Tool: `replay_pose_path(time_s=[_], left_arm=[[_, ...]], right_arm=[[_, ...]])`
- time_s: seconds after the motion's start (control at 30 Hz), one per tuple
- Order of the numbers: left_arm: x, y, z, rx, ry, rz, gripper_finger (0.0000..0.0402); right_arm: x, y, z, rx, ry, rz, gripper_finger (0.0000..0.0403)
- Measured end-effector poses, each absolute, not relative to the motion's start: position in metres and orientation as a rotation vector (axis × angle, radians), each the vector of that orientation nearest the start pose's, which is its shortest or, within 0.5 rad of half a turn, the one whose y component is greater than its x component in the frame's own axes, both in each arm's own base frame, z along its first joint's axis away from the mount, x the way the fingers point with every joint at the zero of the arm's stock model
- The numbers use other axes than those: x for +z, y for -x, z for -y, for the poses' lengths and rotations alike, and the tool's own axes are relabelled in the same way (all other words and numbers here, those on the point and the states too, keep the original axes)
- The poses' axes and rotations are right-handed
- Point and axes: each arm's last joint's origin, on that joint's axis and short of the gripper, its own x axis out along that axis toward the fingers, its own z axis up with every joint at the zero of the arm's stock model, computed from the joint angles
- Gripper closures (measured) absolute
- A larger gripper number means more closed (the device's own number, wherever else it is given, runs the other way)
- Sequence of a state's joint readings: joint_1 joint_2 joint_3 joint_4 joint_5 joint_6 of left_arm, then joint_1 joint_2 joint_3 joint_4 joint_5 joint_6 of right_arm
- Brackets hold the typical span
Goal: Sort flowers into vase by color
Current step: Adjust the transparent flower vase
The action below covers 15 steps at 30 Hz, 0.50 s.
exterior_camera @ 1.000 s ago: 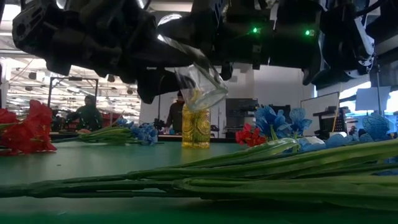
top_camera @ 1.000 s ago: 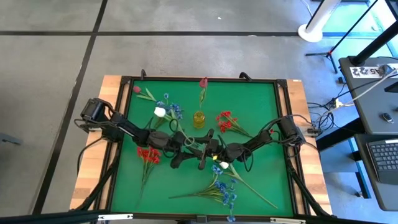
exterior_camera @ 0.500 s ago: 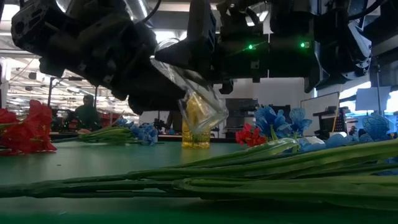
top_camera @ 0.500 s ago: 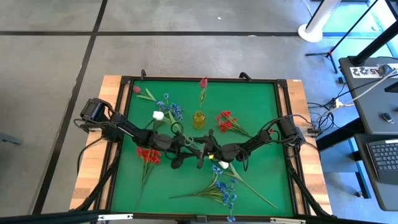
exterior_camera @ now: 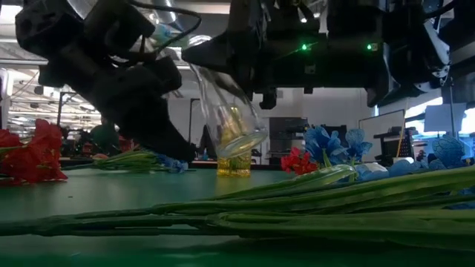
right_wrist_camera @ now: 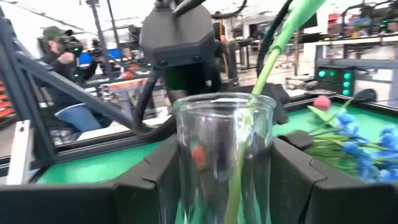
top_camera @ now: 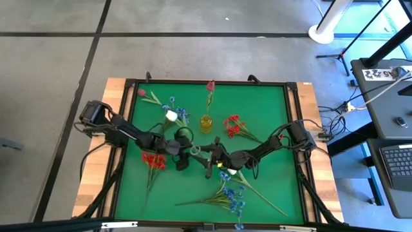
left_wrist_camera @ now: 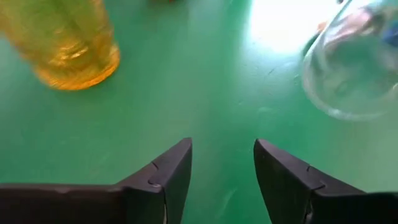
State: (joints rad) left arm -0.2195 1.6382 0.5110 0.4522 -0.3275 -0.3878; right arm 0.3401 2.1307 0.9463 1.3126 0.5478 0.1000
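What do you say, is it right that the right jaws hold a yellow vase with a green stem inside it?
No. The right jaws hold a clear glass vase, not a yellow one, with the green stem inside it, as the right wrist view shows.

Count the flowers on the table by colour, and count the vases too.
Red clusters: 2
Blue bunches: 2
White buds: 2
Pink buds: 2
Yellow vase: 1
Clear vase: 1
Total: 10
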Motion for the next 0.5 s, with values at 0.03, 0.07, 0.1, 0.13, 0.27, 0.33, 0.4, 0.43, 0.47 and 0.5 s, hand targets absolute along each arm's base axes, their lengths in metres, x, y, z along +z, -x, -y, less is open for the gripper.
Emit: replay_pose_path(time_s=[0.03,0.07,0.1,0.13,0.27,0.33,0.4,0.43,0.47,0.5], left_arm=[[0.115,-0.265,0.051,0.227,0.188,-0.624,0.0232],[0.118,-0.263,0.053,0.216,0.186,-0.626,0.0231],[0.122,-0.261,0.055,0.203,0.183,-0.622,0.023],[0.126,-0.26,0.057,0.189,0.182,-0.618,0.023],[0.143,-0.252,0.06,0.152,0.173,-0.56,0.0229],[0.148,-0.242,0.059,0.146,0.181,-0.53,0.0229],[0.153,-0.229,0.056,0.139,0.207,-0.478,0.0229],[0.155,-0.222,0.054,0.133,0.232,-0.437,0.0229],[0.158,-0.215,0.053,0.119,0.261,-0.385,0.0229],[0.16,-0.209,0.052,0.092,0.294,-0.336,0.0229]], right_arm=[[0.135,-0.382,-0.119,-0.202,-0.154,0.126,0.0224],[0.135,-0.382,-0.12,-0.202,-0.153,0.126,0.0224],[0.135,-0.382,-0.12,-0.204,-0.152,0.125,0.0224],[0.135,-0.382,-0.12,-0.206,-0.152,0.125,0.0224],[0.135,-0.382,-0.12,-0.209,-0.151,0.125,0.0224],[0.134,-0.381,-0.119,-0.21,-0.15,0.125,0.0224],[0.135,-0.381,-0.119,-0.211,-0.15,0.125,0.0224],[0.134,-0.381,-0.119,-0.213,-0.149,0.125,0.0224],[0.134,-0.381,-0.119,-0.214,-0.149,0.124,0.0224],[0.134,-0.381,-0.119,-0.214,-0.149,0.125,0.0224]])
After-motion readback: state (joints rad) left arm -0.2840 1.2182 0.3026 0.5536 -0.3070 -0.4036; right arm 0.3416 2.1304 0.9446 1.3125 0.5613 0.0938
